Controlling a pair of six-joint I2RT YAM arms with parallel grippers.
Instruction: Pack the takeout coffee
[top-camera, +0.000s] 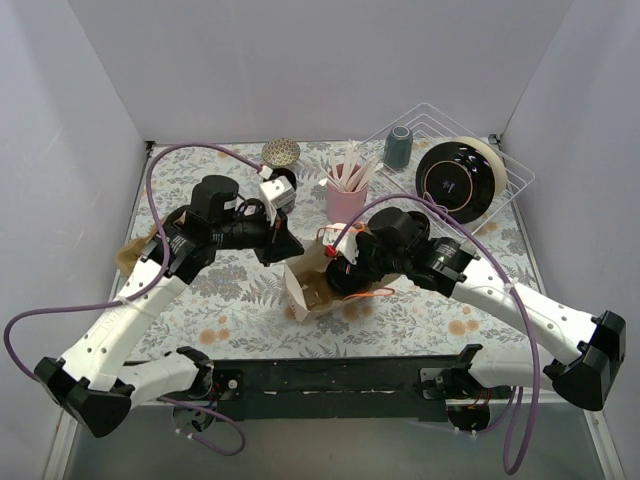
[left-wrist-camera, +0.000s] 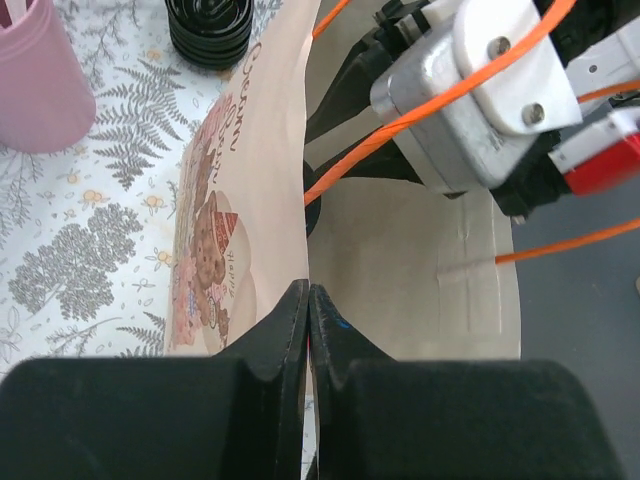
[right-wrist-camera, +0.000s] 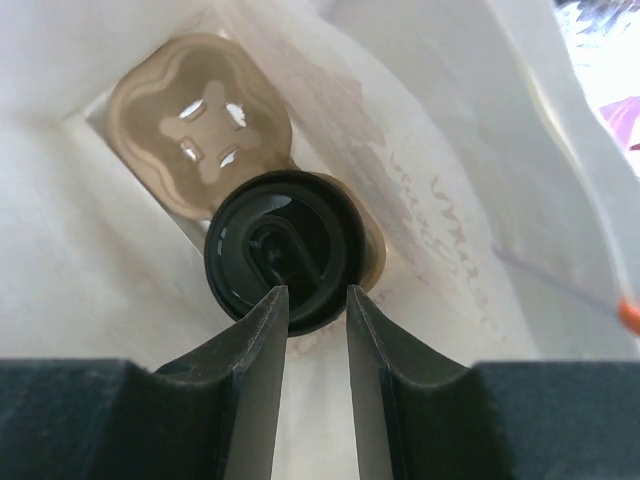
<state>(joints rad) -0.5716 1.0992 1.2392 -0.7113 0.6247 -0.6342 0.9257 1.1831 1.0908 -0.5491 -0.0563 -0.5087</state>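
Note:
The takeout coffee (right-wrist-camera: 285, 250), a black cup with a glossy black lid, stands in one slot of a brown pulp cup carrier (right-wrist-camera: 195, 125) at the bottom of a paper bag (top-camera: 305, 290). My right gripper (right-wrist-camera: 317, 292) is inside the bag, just above the lid's near edge, with its jaws a little apart and nothing between them. My left gripper (left-wrist-camera: 308, 290) is shut on the bag's upper edge (left-wrist-camera: 245, 200) and holds the bag open. In the top view the left gripper (top-camera: 283, 248) is at the bag's far left rim; the right fingers are hidden in the bag.
A pink cup (top-camera: 345, 200) of stir sticks stands just behind the bag. A ribbed black cup (left-wrist-camera: 208, 25) stands near it. A wire rack (top-camera: 512, 178) at the back right holds a grey-blue tumbler (top-camera: 398, 147) and a black and cream round dish (top-camera: 460, 178).

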